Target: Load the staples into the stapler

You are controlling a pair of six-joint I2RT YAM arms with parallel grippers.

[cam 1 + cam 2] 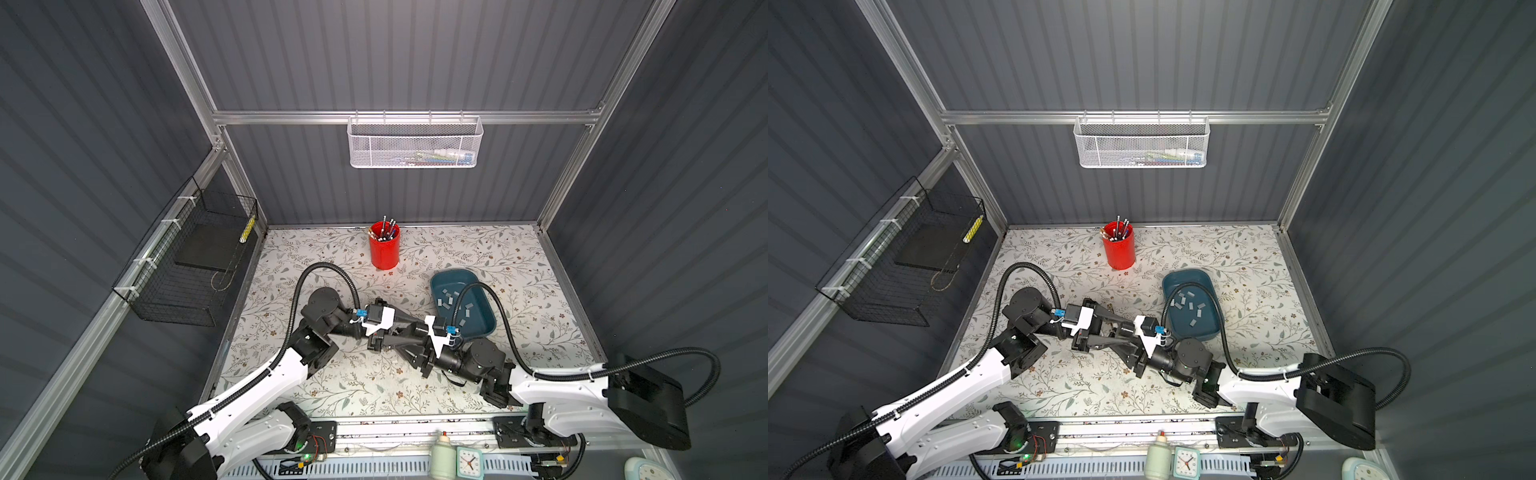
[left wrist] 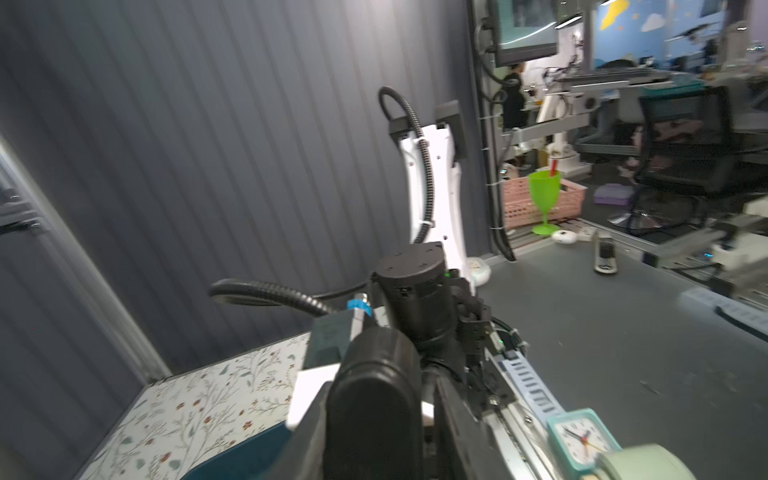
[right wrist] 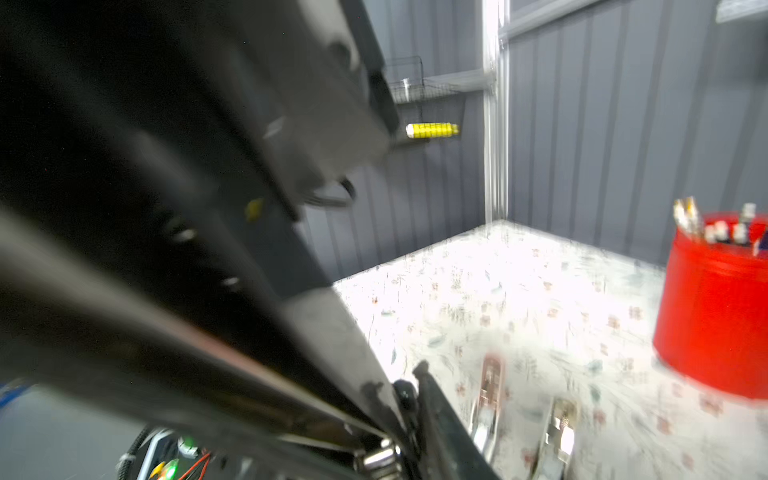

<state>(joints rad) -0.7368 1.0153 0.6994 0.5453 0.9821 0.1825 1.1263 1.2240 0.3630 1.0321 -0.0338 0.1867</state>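
My left pincer (image 1: 409, 326) and right pincer (image 1: 380, 343) cross in the middle. Both are partly open, but I cannot tell if they are holding anything. The staples (image 1: 444, 304) lie in the blue tray (image 1: 451, 272), pointing every way. They are nearer my right pincer.

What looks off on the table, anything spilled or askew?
Nothing spilled or broken. The small pale grey staple strips lie loose at mixed angles inside the dark teal plastic tray. Odd bit: the left arm and right arm cross wrists at centre, hiding whatever sits beneath.
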